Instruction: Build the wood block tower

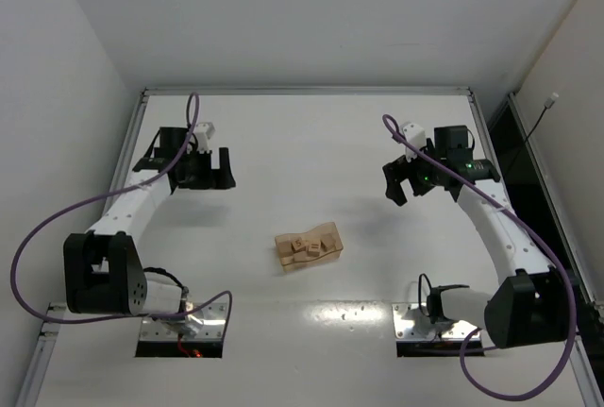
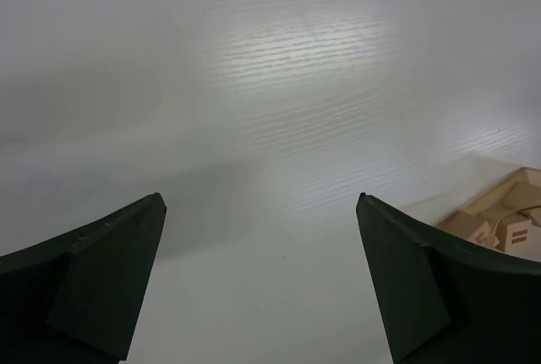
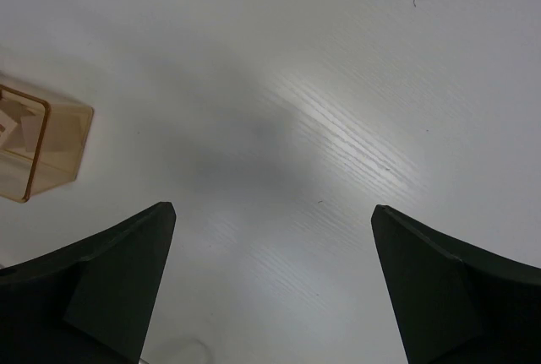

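Left gripper and right gripper gape empty, tray well apart between them. Cubes lie loose inside it; tower unbuilt.

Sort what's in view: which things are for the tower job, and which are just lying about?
Job:
- blocks, loose in the tray, no tower yet
- left gripper, open, empty
- right gripper, open, empty

Just there:
- tray, holds the blocks
- purple cables
- table
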`<state>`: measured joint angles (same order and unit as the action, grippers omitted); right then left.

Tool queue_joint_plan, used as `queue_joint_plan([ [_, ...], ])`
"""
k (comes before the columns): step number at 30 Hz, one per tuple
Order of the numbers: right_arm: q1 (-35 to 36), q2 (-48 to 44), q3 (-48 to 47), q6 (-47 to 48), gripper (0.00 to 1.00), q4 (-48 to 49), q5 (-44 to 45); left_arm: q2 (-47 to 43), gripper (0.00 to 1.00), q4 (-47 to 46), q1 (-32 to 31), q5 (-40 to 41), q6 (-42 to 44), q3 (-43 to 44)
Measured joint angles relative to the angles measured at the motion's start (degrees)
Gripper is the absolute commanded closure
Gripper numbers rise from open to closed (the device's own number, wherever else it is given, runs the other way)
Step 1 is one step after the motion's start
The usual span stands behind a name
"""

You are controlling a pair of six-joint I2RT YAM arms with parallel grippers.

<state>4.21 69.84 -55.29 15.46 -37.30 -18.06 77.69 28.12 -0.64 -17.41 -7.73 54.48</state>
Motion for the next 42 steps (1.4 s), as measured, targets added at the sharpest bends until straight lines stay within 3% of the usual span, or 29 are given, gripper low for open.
queue_joint_plan([
  [6, 0.00, 0.00, 0.02, 0.00, 0.00, 0.00, -0.13, -0.28, 0.07, 0.96, 0.00, 0.44, 0.90, 0.59],
  [11, 0.00, -0.02, 0.63, 0.00, 0.00, 0.52, -0.04, -0.26, 0.19, 3.93, -1.95, -0.63, 5.16, 4.63],
  [14, 0.00, -0.02, 0.96, 0.00, 0.00, 0.83, 0.15, -0.26, 0.22, 6.21, -8.15, 0.11, 8.87, 7.69],
  [22, 0.00, -0.02, 1.84, -0.04, 0.00, 1.31, 1.81, -0.28, 0.29, 11.45, -34.97, 3.48, 13.40, 9.53],
  [27, 0.00, -0.02, 1.92, -0.22, 0.00, 1.33, 3.37, 0.26, 0.32, 13.29, -42.91, 6.32, 14.64, 9.01],
  [38, -0.70, -0.02, 1.97, -0.26, 0.00, 1.31, 4.37, 6.25, 0.39, 11.96, -45.35, 11.78, 14.49, 8.98],
  [42, -0.70, 0.00, 1.97, -0.26, 0.00, 1.31, 4.35, 7.39, 0.47, 10.80, -46.34, 12.22, 14.27, 8.68],
])
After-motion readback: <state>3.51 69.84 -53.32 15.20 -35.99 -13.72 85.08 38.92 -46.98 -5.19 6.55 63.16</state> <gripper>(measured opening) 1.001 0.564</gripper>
